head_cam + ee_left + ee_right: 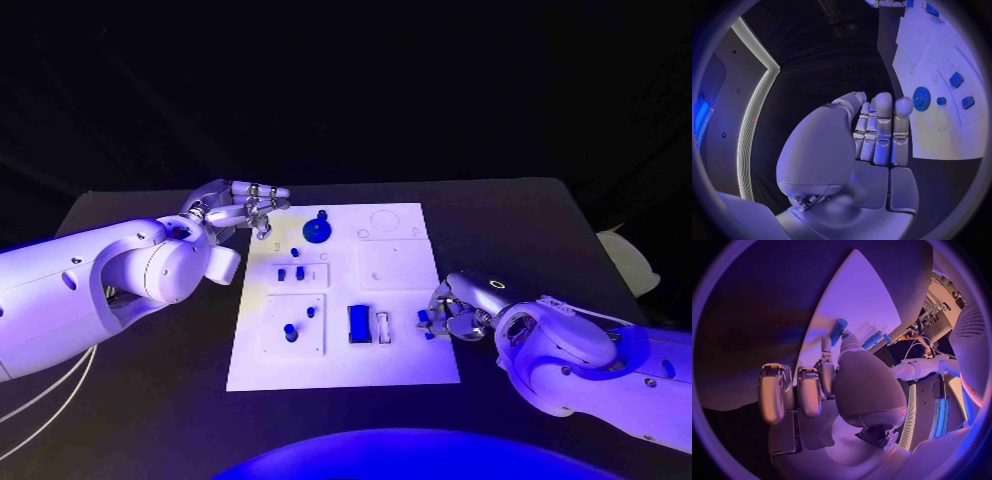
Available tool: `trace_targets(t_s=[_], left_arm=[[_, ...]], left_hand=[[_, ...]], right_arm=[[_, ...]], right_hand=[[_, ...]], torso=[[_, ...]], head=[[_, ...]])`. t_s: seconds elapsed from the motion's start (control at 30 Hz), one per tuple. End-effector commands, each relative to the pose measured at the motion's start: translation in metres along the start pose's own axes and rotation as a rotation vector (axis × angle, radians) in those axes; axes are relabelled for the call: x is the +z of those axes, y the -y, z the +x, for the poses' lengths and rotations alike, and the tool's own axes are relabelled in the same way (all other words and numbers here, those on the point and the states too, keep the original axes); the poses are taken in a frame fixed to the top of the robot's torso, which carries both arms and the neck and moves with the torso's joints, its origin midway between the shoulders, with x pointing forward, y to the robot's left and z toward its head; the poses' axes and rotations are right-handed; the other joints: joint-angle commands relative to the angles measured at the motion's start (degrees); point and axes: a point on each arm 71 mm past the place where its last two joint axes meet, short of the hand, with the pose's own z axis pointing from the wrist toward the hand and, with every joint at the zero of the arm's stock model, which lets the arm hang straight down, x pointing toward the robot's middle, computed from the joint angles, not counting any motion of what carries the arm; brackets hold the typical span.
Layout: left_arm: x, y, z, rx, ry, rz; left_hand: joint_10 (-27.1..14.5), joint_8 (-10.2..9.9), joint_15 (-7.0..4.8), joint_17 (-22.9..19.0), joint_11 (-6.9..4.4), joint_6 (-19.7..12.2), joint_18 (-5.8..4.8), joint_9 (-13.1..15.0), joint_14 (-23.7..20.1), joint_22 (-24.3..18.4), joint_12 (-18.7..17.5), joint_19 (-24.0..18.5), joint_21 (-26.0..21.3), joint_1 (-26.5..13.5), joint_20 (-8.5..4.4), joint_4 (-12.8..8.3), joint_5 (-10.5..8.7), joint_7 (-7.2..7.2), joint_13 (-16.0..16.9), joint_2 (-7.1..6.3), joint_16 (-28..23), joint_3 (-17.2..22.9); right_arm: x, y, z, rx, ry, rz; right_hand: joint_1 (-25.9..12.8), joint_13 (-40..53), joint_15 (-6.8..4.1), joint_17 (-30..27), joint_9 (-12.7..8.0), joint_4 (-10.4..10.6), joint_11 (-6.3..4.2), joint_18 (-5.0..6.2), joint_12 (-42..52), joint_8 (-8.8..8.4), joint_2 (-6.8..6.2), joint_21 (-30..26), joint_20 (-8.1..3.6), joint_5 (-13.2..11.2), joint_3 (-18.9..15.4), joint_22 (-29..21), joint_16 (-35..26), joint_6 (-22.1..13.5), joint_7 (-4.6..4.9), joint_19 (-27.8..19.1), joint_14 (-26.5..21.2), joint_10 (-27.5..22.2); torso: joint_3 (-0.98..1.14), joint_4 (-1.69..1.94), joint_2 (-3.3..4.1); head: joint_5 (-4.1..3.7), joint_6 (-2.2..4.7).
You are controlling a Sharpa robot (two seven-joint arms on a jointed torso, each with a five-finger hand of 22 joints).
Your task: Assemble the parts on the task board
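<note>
Black table [144, 400] carries the flat white rectangular task board [404, 370], set square before the robot at centre, presumably so both arms reach it evenly. Left hand [238, 212] sits at about ten o'clock off the board's far left corner, fingers drawn together and straight in the left wrist view [879, 135], nothing in them; reads as parked clear so the other arm can work. Right hand [459, 312] is at three o'clock on the board's right edge, fingertips curled inward around a small blue peg-like part [427, 320]; the right wrist view shows a blue cylindrical piece [837, 331] at the fingertips, so I judge it pinched there, though the contact itself is partly hidden. Round blue toothed gear [317, 230] sits at about eleven o'clock on the board, just beside the left hand. Upright blue rectangular block [358, 324] stands near centre toward six o'clock, with a slim empty slot [384, 327] just beside it. Small blue studs [290, 273] rest in the left recessed panels, likely seated already.
</note>
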Motion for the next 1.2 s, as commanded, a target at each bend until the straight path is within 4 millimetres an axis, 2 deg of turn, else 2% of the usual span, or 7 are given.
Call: trace_targets(t_s=[0.03, 0.33, 0.6, 0.67, 0.73, 0.93, 1.2], left_arm=[[0.000, 0.001, 0.002, -0.008, -0.020, 0.008], [-0.001, 0.001, 0.002, -0.008, -0.020, 0.006], [-0.001, 0.001, 0.002, -0.008, -0.020, 0.006], [-0.001, 0.001, 0.002, -0.008, -0.020, 0.006], [-0.002, 0.001, 0.002, -0.008, -0.021, 0.006], [-0.002, 0.001, 0.001, -0.008, -0.019, 0.006], [-0.002, 0.001, 0.002, -0.009, -0.021, 0.007]], left_hand=[[-0.4, 0.2, -0.01, 0.0, -0.13, -0.4, 1.04, -0.1, -0.2, 0.0, 0.2, -0.3, -0.3, -0.1, 0.24, 0.0, -0.13, 0.02, 0.1, 0.40, -0.2, -0.2], [-0.4, 0.2, -0.02, 0.0, -0.14, -0.4, 1.05, -0.1, -0.2, -0.1, 0.3, -0.3, -0.4, 0.0, 0.24, 0.0, -0.12, 0.01, 0.1, 0.42, -0.2, -0.2], [-0.4, 0.2, -0.03, 0.0, -0.15, -0.4, 1.06, -0.1, -0.2, -0.1, 0.3, -0.3, -0.4, 0.0, 0.24, 0.0, -0.11, 0.00, 0.1, 0.42, -0.2, -0.1], [-0.4, 0.2, -0.04, 0.0, -0.16, -0.4, 1.06, -0.1, -0.2, -0.1, 0.3, -0.3, -0.4, 0.1, 0.24, -0.1, -0.10, -0.02, 0.1, 0.43, -0.2, -0.1], [-0.4, 0.2, -0.04, 0.0, -0.16, -0.4, 1.06, -0.1, -0.2, -0.1, 0.3, -0.3, -0.4, 0.1, 0.24, -0.1, -0.10, -0.02, 0.1, 0.43, -0.2, -0.1], [-0.5, 0.2, -0.07, -0.1, -0.18, -0.4, 1.08, -0.1, -0.2, -0.1, 0.4, -0.2, -0.5, 0.3, 0.21, -0.3, -0.07, -0.04, 0.1, 0.53, -0.2, 0.0], [-0.6, 0.3, -0.12, -0.1, -0.20, -0.4, 1.09, -0.2, -0.3, -0.1, 0.5, -0.2, -0.5, 0.7, 0.16, -0.6, -0.01, -0.06, 0.1, 0.70, -0.2, 0.3]], right_arm=[[-0.001, 0.000, 0.008, -0.090, -0.053, -0.009], [-0.002, -0.004, 0.011, -0.135, -0.074, -0.028], [-0.001, -0.007, 0.012, -0.165, -0.073, -0.043], [0.000, -0.008, 0.012, -0.167, -0.069, -0.047], [0.000, -0.010, 0.011, -0.161, -0.059, -0.049], [-0.002, -0.013, 0.007, -0.061, -0.013, -0.041], [-0.006, -0.020, 0.001, 0.075, 0.008, -0.021]], right_hand=[[1.8, -2.6, -0.04, 10.2, 0.0, -0.4, -0.51, -0.82, 0.0, -0.08, 0.04, -0.2, -0.07, -0.5, -0.2, 13.3, 0.1, 0.5, -0.14, 3.5, 4.8, 0.1], [3.0, -2.5, -0.14, 10.3, 0.1, -0.7, -0.62, -0.79, 0.0, 0.09, -0.14, -0.4, -0.20, -2.1, -0.5, 13.3, 0.1, 0.9, -0.27, 3.4, 4.9, 0.1], [7.0, -2.5, -0.38, 10.2, 0.1, -2.1, -0.87, -0.77, -0.4, -0.09, 0.36, -0.5, -0.40, 2.3, 0.6, 13.3, 0.1, 0.8, -0.51, 3.3, 4.9, -0.2], [8.5, -2.6, -0.47, 10.2, 0.0, -2.4, -0.97, -0.79, -0.6, -0.24, 0.70, -0.4, -0.53, 4.9, 1.6, 13.3, 0.1, 0.8, -0.56, 3.4, 4.9, -0.3], [9.3, -2.6, -0.53, 10.4, -0.1, -2.4, -1.07, -0.84, -0.6, -0.32, 1.08, -0.1, -0.56, 5.9, 2.5, 13.4, 0.2, 0.8, -0.69, 3.5, 4.9, -0.3], [7.4, -2.3, -0.52, 10.9, -0.1, 0.5, -1.04, -1.01, -0.3, -0.46, 1.79, 0.7, -0.60, 6.5, 4.0, 13.6, 0.5, 0.8, -0.67, 3.8, 5.0, 0.1], [6.7, -2.5, -0.51, 10.9, -0.1, 0.8, -1.01, -1.00, -0.6, -0.49, 2.00, 0.7, -0.61, 6.8, 4.5, 13.6, 0.4, 0.8, -0.62, 3.8, 5.0, 0.0]], torso=[[0.00, 0.04, 0.03], [-0.02, -0.03, -0.01], [-0.03, 0.02, -0.01], [-0.05, 0.02, -0.03], [-0.05, 0.03, -0.03], [-0.02, -0.02, -0.04], [-0.04, 0.05, 0.01]], head=[[0.00, -0.13], [0.09, -0.41], [0.17, -0.55], [0.21, -0.54], [0.21, -0.58], [0.34, -0.65], [0.43, -0.62]])
